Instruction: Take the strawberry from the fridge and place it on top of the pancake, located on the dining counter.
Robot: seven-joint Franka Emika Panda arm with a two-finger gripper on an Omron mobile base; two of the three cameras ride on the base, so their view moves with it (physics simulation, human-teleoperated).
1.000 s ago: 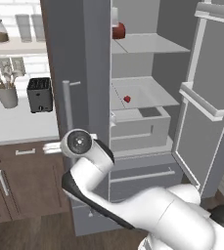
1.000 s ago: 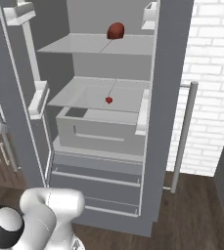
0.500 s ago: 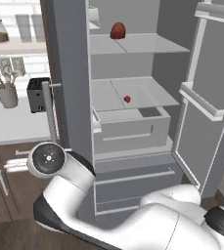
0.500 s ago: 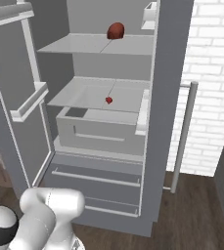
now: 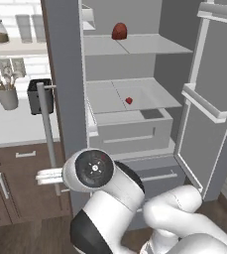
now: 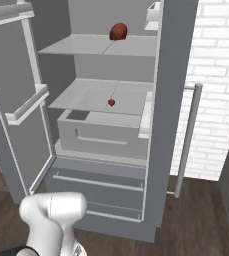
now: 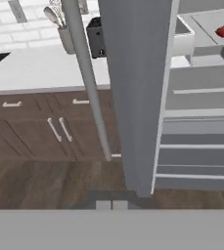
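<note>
The fridge (image 5: 63, 99) stands open, its pale shelves in plain sight. The tiny red strawberry (image 5: 129, 100) lies on the middle shelf above a drawer; it is also seen in the right base view (image 6: 111, 102) and at the top right of the hand view (image 7: 222, 31). My gripper (image 7: 112, 205) is shut with nothing between its fingertips. It hangs low, facing the grey door's edge (image 7: 138, 97) and the long bar handle (image 7: 86, 78), well below and to the left of the strawberry. The pancake and the dining counter are out of view.
A bigger dark red lump (image 5: 119, 31) sits on the top shelf. Left of the fridge, a white wall countertop carries a black toaster (image 5: 38, 96) and a utensil holder (image 5: 7, 96) above brown cabinets (image 5: 16, 183). A white brick wall (image 6: 216, 75) flanks the fridge.
A fridge door has swung wider and now stands nearly edge-on in the left base view. My arm's elbow has shifted low in front of the fridge. The strawberry has not moved.
</note>
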